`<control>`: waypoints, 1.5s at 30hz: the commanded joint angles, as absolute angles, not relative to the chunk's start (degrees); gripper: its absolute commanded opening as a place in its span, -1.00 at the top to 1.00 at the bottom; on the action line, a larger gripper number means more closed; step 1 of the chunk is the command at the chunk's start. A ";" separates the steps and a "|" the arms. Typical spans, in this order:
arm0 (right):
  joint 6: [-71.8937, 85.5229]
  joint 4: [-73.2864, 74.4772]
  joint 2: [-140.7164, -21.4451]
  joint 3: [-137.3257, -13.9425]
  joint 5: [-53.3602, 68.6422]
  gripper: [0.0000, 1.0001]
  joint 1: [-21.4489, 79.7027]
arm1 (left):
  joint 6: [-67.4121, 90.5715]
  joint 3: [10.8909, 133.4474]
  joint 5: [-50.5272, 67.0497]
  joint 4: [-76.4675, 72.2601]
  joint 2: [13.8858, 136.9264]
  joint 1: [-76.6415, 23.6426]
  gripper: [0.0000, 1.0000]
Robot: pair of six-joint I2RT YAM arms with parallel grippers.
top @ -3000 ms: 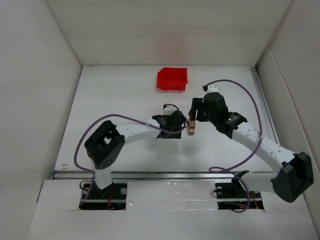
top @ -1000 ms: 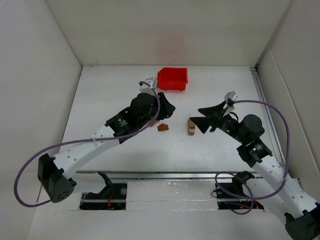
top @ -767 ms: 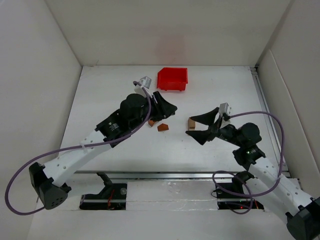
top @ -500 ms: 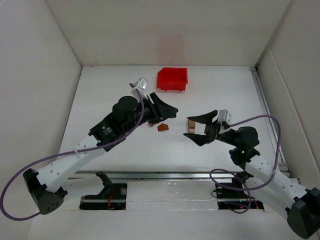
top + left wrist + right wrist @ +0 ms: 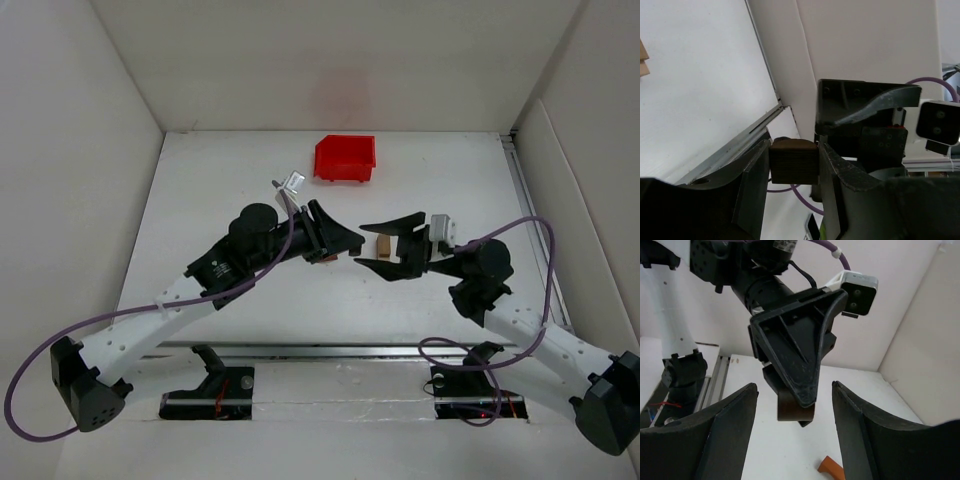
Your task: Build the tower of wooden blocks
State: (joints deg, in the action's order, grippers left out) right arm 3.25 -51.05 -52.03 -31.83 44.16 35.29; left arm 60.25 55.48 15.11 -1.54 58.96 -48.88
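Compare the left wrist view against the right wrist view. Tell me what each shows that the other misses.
Only the left wrist view: the light tan block, cut off at its upper-left edge. Only the right wrist view: the orange-brown block lying on the table. Both: the dark block clamped in the left gripper.
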 commanded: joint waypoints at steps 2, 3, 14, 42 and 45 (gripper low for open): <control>0.70 -54.22 -53.61 -33.76 44.21 -0.30 35.60 | 61.61 55.55 17.23 -7.21 56.52 -48.69 1.00; 0.70 -54.66 -53.44 -33.40 44.03 -0.30 35.60 | 61.52 55.46 17.23 -7.29 56.43 -48.69 1.00; -2.20 -52.74 -50.10 -31.46 43.07 -0.07 35.60 | 61.17 56.25 17.14 -7.56 56.16 -48.69 1.00; 1.67 -56.08 -50.98 -32.17 44.12 0.57 35.60 | 62.14 55.99 20.56 -12.39 57.22 -48.69 1.00; 1.50 -56.08 -50.89 -32.52 44.30 0.53 35.60 | 62.31 55.90 21.00 -13.09 57.57 -48.69 1.00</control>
